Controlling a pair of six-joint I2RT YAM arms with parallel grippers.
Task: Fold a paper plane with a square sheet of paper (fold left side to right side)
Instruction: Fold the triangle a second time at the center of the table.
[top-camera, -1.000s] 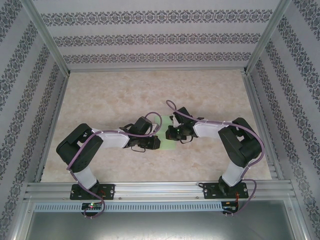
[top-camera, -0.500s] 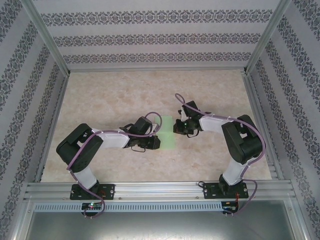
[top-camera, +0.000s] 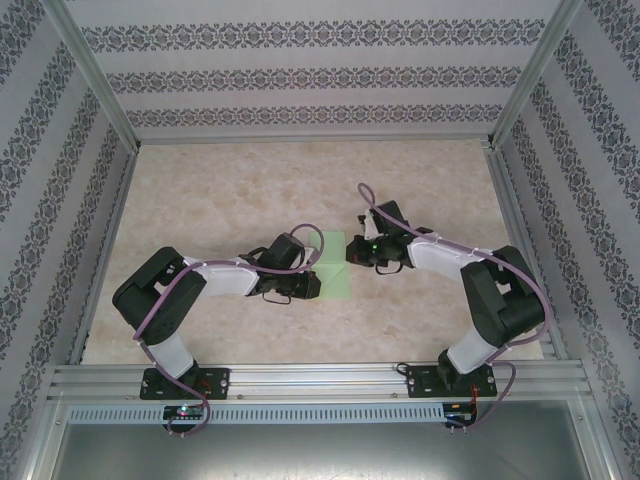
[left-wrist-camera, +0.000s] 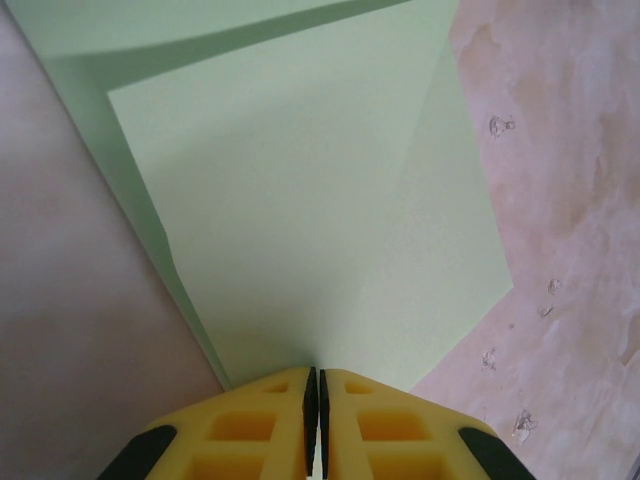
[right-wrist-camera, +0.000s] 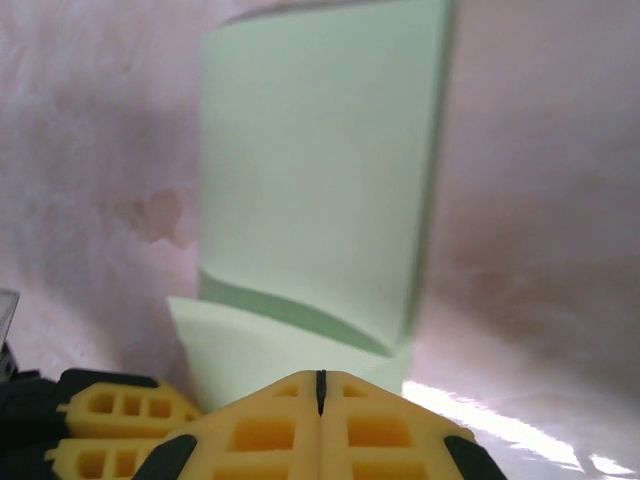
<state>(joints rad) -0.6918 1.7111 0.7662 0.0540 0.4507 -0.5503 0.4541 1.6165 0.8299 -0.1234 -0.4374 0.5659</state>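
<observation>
Paper (top-camera: 338, 274): folded, on the table (top-camera: 230, 190), one flap raised. We find left jaws pressed together at its edge, likely pinning it. Right jaws pressed together beside it, apparently for creasing.

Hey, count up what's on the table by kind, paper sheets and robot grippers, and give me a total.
Green paper sheet: 1
Grippers: 2, the left gripper and the right gripper
Total: 3
</observation>
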